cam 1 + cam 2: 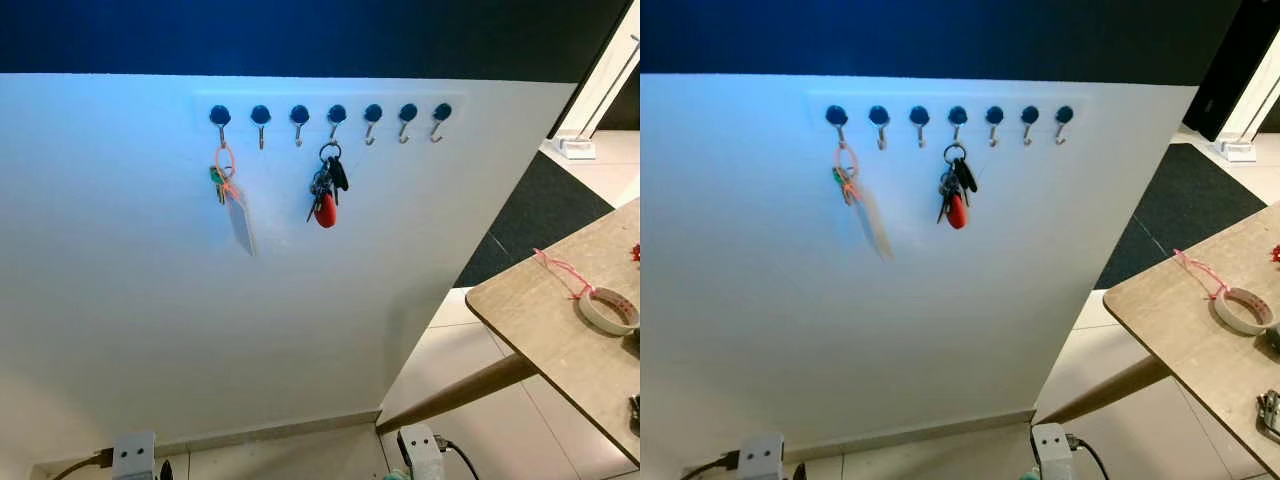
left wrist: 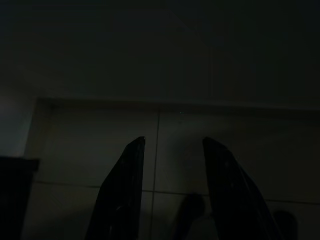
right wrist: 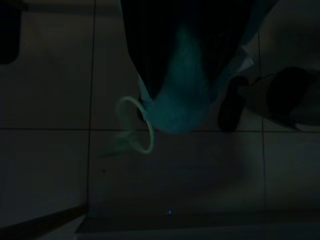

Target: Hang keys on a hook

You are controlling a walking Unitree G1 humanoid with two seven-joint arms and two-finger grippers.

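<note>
Nearest to us, our right gripper [image 3: 175, 95] hangs low over the floor tiles [image 3: 50, 165], closed on a teal fob with a pale key ring [image 3: 136, 125] dangling from it at about 7 o'clock of the fob. This is the set we have to hang. Our left gripper [image 2: 172, 150] hangs idle above the tiles too, its two fingers parted with nothing between them.

At 3 o'clock stands a wooden table [image 1: 540, 310] bearing a roll of tape [image 1: 610, 308] with a pink cord. Farther off, at 12 o'clock, the white wall carries a row of hooks [image 1: 330, 118]. The first hook from the left holds an orange-ringed set with a tag [image 1: 232, 195]; the fourth holds a dark bunch with a red fob [image 1: 326, 190]. The rest look free.

We judge the main risk to be the ring: it swings loose below the grip, so it may miss a small hook tip or knock the hanging bunches. The lift from so low could also brush the table edge.

The wrist views show what each gripper holds; the head views give the hooks and the table instead.
</note>
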